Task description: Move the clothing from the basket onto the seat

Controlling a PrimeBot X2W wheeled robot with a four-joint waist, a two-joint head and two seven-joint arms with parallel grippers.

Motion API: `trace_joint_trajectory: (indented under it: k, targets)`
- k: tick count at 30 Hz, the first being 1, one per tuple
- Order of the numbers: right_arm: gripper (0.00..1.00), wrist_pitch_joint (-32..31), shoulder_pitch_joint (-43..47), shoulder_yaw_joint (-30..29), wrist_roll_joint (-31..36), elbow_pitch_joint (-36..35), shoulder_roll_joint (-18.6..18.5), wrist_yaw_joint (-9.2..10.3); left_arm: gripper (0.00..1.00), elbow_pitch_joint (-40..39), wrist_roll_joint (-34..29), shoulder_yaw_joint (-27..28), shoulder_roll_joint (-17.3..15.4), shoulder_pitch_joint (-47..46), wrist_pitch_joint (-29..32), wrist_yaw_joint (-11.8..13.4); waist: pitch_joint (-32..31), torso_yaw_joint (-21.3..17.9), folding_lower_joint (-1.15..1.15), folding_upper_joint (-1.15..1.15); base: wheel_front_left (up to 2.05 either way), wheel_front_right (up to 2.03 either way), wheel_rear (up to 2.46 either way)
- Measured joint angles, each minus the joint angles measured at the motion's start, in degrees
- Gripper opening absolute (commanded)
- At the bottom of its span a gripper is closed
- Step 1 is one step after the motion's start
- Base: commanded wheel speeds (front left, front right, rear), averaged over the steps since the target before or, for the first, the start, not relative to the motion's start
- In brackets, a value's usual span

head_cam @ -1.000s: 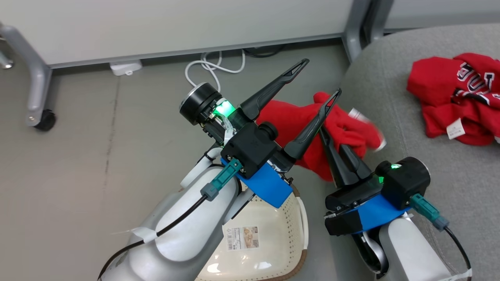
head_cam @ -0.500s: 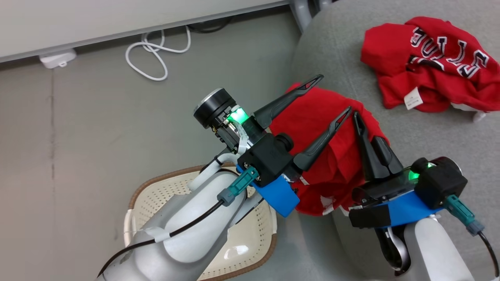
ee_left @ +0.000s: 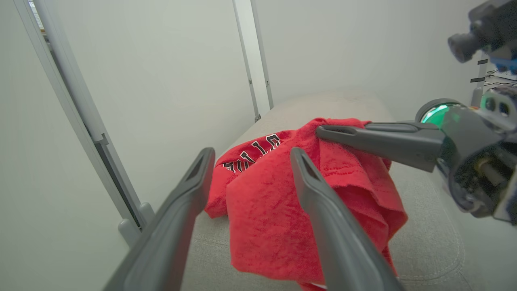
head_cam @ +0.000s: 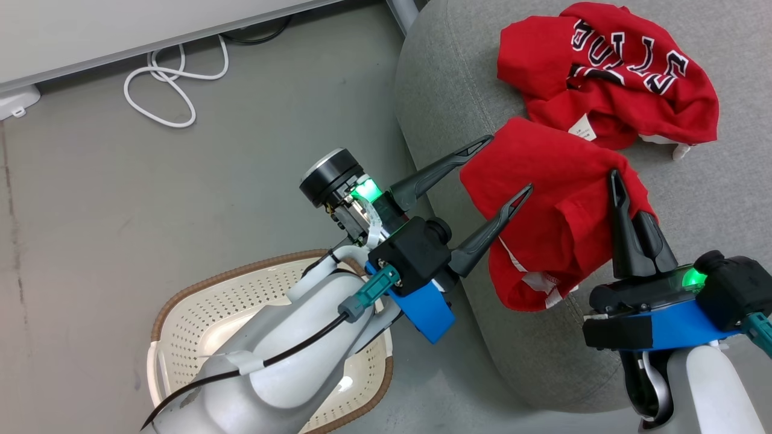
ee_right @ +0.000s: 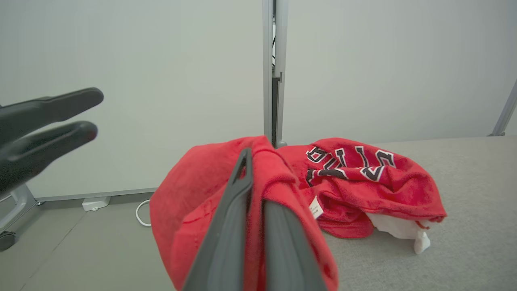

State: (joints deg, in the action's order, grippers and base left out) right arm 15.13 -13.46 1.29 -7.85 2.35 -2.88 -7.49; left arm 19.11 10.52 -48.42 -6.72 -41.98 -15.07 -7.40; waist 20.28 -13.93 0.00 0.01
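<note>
My right gripper [head_cam: 615,178] is shut on a plain bright red garment [head_cam: 552,211], which hangs from it over the left edge of the grey seat [head_cam: 446,102]. The right wrist view shows the cloth [ee_right: 194,198] draped around the shut fingers [ee_right: 238,194]. A second red garment with block lettering [head_cam: 609,66] lies crumpled on the seat behind it. My left gripper [head_cam: 510,164] is open just left of the hanging cloth, holding nothing. The cream basket [head_cam: 199,313] stands on the floor at lower left, mostly hidden by my left arm.
A white cable [head_cam: 163,90] lies coiled on the grey floor by the wall, with a white adapter [head_cam: 12,99] to its left. A metal frame post [ee_right: 270,81] rises behind the seat. A caster wheel [ee_right: 6,240] sits at the far left.
The head camera has swung toward the seat. My right gripper has carried the plain red garment from beside the seat to over its left edge. The left gripper stays open.
</note>
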Motion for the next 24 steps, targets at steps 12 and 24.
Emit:
trace_joint_trajectory:
  k: [12,24]
  targets:
    - [0.00,0.00,-2.90,-1.97,1.94,-2.49,-0.05,0.00,1.00,-0.45,0.55,0.30,-0.71,0.72,0.00,0.29,-0.64,0.09,0.00,0.00,0.00,0.00,0.00]
    - [0.00,0.00,-19.87,-8.69,2.83,-6.25,-7.32,0.00,1.00,-1.60,0.37,0.92,-1.98,0.98,0.00,0.54,2.52,1.58,0.00,-0.01,0.00,0.00,0.00]
